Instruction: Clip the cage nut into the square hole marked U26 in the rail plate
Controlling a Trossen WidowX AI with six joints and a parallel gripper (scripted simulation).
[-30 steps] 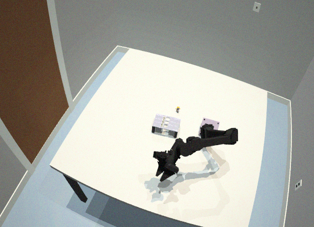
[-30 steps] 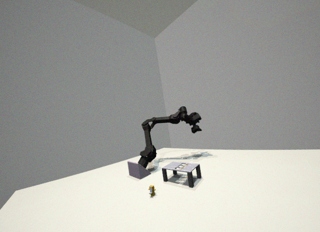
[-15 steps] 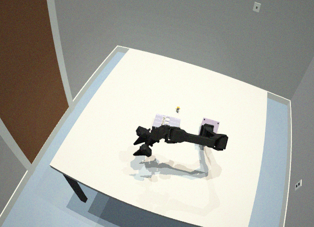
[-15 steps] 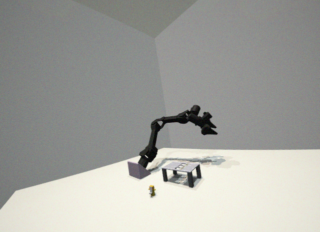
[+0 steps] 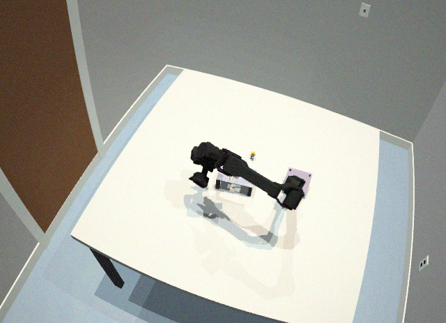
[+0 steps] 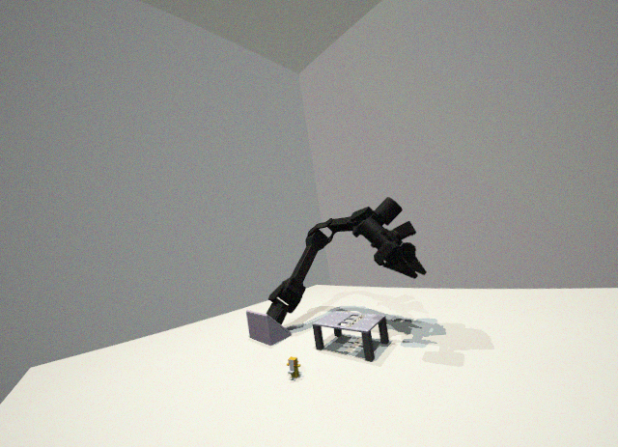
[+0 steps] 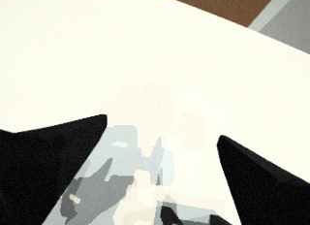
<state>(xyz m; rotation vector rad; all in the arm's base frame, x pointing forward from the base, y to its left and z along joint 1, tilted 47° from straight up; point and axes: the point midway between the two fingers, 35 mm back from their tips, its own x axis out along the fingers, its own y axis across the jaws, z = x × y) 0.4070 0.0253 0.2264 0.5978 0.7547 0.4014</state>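
The cage nut [image 5: 252, 155] [image 6: 295, 367] is a small grey and yellow piece standing on the table, apart from the rail plate, and is not in the wrist view. The rail plate [image 5: 244, 181] [image 6: 326, 321] is pale lavender, stands on dark legs and has a row of holes in its middle. The arm partly covers it in the top view. The hole labels are too small to read, so I cannot tell which is U26. My gripper [image 6: 420, 274] [image 7: 162, 129] is open and empty, high above the table beyond the plate, away from the nut.
The arm rises from a lavender wedge base [image 5: 305, 178] [image 6: 264, 327], beside the rail plate. The arm's shadows fall on the white table [image 5: 143, 190] [image 6: 174, 397]. A table edge and a brown surface beyond it show at the top of the wrist view.
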